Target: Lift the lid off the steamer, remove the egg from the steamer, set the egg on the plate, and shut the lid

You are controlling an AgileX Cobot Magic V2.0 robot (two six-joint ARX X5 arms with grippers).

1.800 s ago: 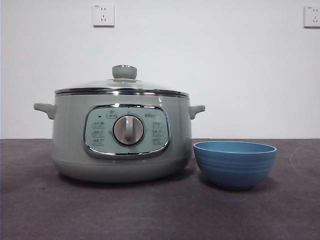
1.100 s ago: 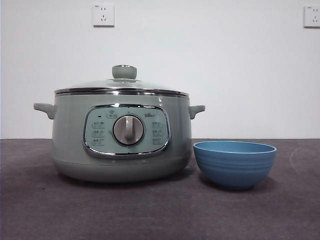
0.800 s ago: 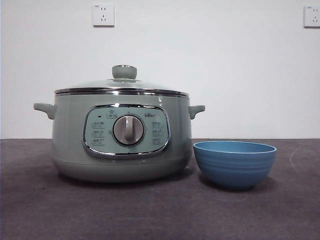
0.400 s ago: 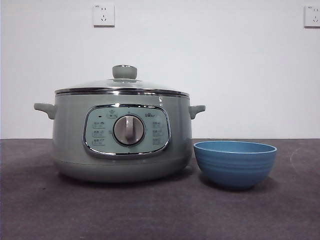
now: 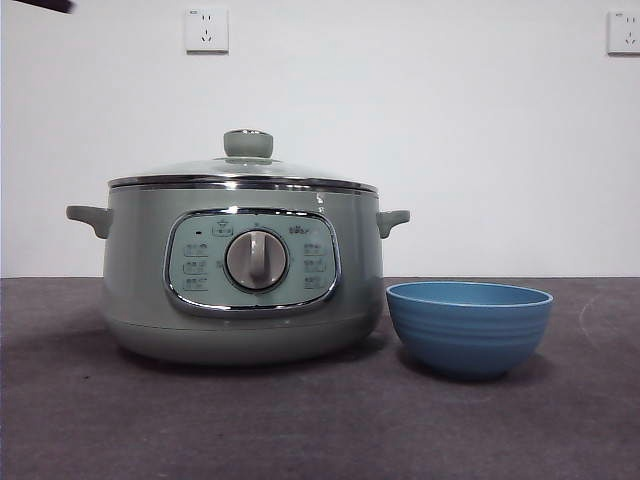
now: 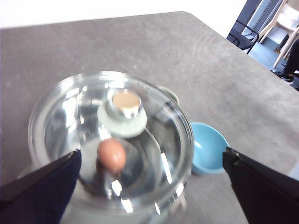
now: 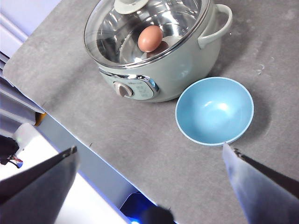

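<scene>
Plainly nothing is lifted yet: the steamer [image 5: 243, 275] sits on the grey table [image 5: 320, 420] with the lid [image 5: 243, 172] seated on its rim, and the plate [image 5: 469, 327], really a small blue bowl, stands just beside it. Through the glass the egg [image 7: 150, 38] shows inside. The left gripper [image 6: 149, 186] hovers above the lid, jaws spread wide and holding nothing; the right gripper [image 7: 149, 172] waits high, also wide open and empty. The risk, as I judge it, is the small green knob [image 6: 122, 110]: an off-centre pinch could slip, tilting the lid or dropping it against the rim.
</scene>
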